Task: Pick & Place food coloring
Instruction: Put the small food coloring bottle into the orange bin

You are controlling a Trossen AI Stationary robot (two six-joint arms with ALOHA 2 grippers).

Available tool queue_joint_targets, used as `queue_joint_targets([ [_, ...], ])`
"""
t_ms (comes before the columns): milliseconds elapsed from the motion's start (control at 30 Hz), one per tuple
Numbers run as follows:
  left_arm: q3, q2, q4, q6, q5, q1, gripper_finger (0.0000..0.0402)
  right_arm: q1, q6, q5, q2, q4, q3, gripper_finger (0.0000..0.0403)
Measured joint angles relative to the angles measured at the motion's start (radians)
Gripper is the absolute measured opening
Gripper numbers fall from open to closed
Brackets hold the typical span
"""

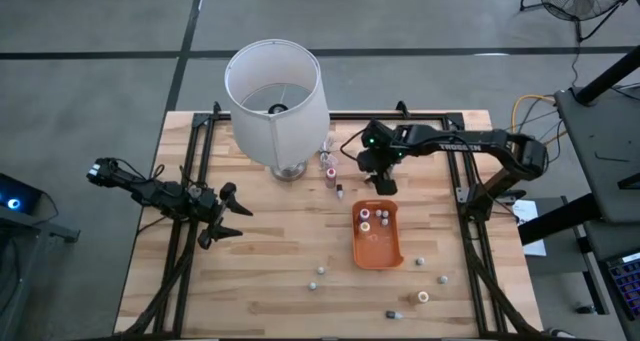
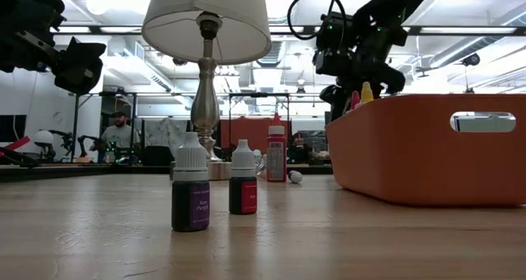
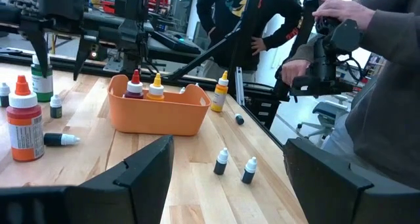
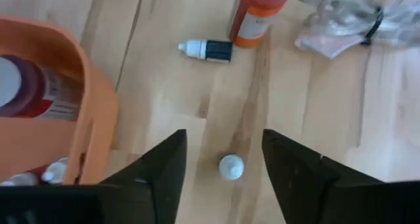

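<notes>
Food coloring bottles (image 1: 374, 218) standing in orange tray (image 1: 379, 254), right tool (image 1: 384, 185) beside tray, fingers apart, empty, left tool (image 1: 231, 213) wide, empty.

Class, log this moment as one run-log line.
right gripper: open over small bottle, beside tray | left gripper: open, waiting at table's left

tray (image 1: 378, 249): orange | lampshade (image 1: 275, 86): white | table (image 1: 270, 261): pale wood, probably
</notes>
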Motion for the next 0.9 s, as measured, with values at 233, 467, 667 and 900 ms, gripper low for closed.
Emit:
queue_joint_targets([
  [233,0.000,0.000,0.000,0.000,0.000,0.000,0.0258,0.002,-0.036,0.057,0.018,0.042,-0.015,0.0210],
  [467,0.000,0.000,0.000,0.000,0.000,0.000,0.0259,0.003,-0.082,0.065,0.085,0.033,-0.016,0.0210],
  [667,0.000,0.000,0.000,0.000,0.000,0.000,0.0259,0.003,-0.115,0.069,0.088,0.016,-0.024,0.0210],
  [900,0.000,0.000,0.000,0.000,0.000,0.000,0.0259,0.005,-0.174,0.092,0.088,0.017,-0.031,0.0210],
])
